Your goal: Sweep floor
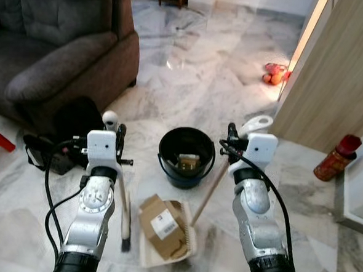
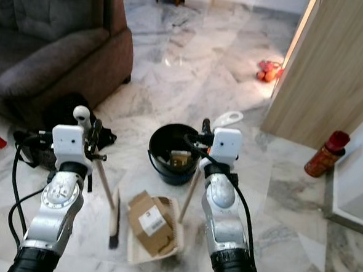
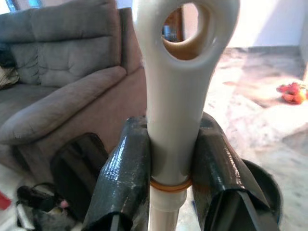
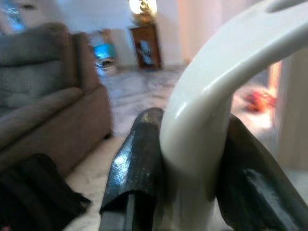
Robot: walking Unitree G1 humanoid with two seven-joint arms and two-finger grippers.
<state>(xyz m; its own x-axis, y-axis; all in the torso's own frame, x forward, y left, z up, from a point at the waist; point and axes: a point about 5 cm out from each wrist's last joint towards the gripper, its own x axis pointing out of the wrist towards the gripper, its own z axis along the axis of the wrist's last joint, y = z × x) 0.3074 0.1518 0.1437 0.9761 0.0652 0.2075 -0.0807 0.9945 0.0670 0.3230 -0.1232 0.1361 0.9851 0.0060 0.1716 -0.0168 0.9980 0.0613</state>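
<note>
My left gripper (image 1: 118,134) is shut on the white top of a broom handle (image 3: 174,120), just below its hanging hole. The broom's stick (image 1: 124,200) runs down to a dark brush head (image 1: 126,238) on the marble floor. My right gripper (image 1: 232,138) is shut on the white curved grip (image 4: 202,120) of a dustpan's wooden handle (image 1: 207,192). The cream dustpan (image 1: 189,246) rests on the floor between my arms. A flattened cardboard box (image 1: 162,224) with a white label lies in it. Just beyond stands a black bucket (image 1: 187,150) with some rubbish inside.
A dark grey sofa (image 1: 57,48) stands at the left, with a black bag (image 1: 51,153) at its foot. A wooden panel (image 1: 333,77) rises at the right, with a red bottle (image 1: 336,158) beside it. Red and orange items (image 1: 273,74) lie farther back.
</note>
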